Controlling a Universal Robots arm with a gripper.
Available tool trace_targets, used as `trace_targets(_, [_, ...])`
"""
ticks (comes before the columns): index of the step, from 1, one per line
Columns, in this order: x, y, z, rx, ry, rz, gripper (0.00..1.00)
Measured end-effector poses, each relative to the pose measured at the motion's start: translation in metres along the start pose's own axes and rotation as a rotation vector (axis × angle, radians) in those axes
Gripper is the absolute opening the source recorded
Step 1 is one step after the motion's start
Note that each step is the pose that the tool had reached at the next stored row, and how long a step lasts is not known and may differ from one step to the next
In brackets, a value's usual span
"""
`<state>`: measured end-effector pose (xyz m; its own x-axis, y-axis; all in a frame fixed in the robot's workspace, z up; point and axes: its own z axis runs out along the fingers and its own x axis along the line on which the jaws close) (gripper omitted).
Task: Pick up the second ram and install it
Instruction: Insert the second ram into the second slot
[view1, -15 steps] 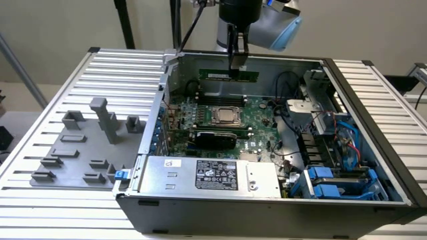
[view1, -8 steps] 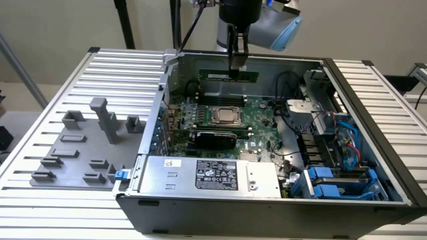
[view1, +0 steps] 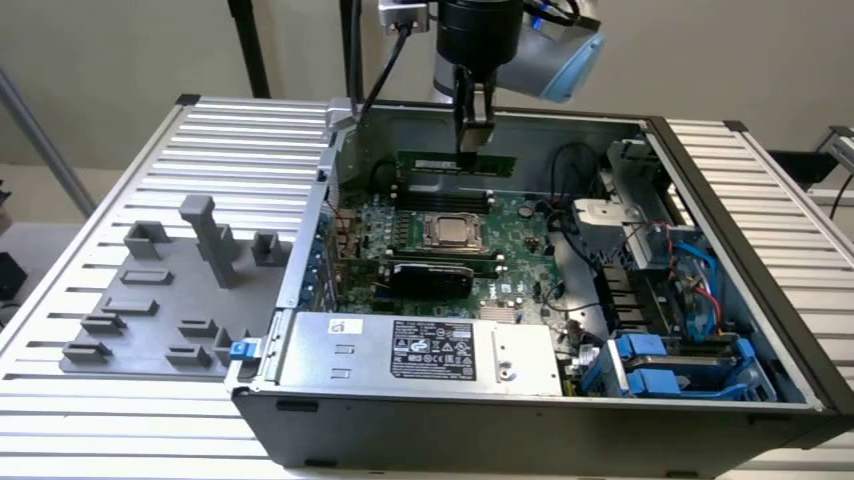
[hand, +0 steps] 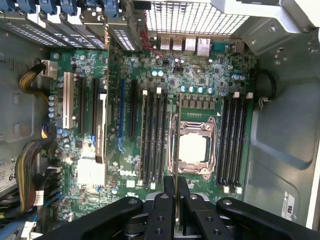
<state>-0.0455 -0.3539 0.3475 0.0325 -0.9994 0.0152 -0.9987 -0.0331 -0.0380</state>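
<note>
Ram (view1: 458, 163) hangs in the gripper (view1: 470, 148), a long green stick held level and on edge, its length running from the exterior view's left to the exterior view's right. The gripper is clenched on the ram at about the middle of its upper edge, pinching it from both faces. In the wrist view the two black fingers (hand: 169, 210) stand close together with only a thin gap between them, above the board. The arm comes straight down into the open case (view1: 534, 430), which lies on its side on a ribbed table (view1: 254, 130). The ram is high above the motherboard (view1: 521, 225), over the strip between the CPU socket (view1: 450, 232) and the near slots. Its lower edge touches no slot. The near slots (view1: 427, 268) lie on the side of the socket towards the power supply (view1: 414, 350), which fills the near end of the case. Blue drive bays (view1: 667, 365) sit in the near corner on the exterior view's right, with cables running up past them. Grey blocks (view1: 200, 250) stand on the table outside the case, on the exterior view's left, well apart from the gripper.
</note>
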Motion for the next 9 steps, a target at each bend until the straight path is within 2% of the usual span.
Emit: trace_targets(9, [0.007,0.0009,0.0165,-0.0002,0.0004,0.015,0.14])
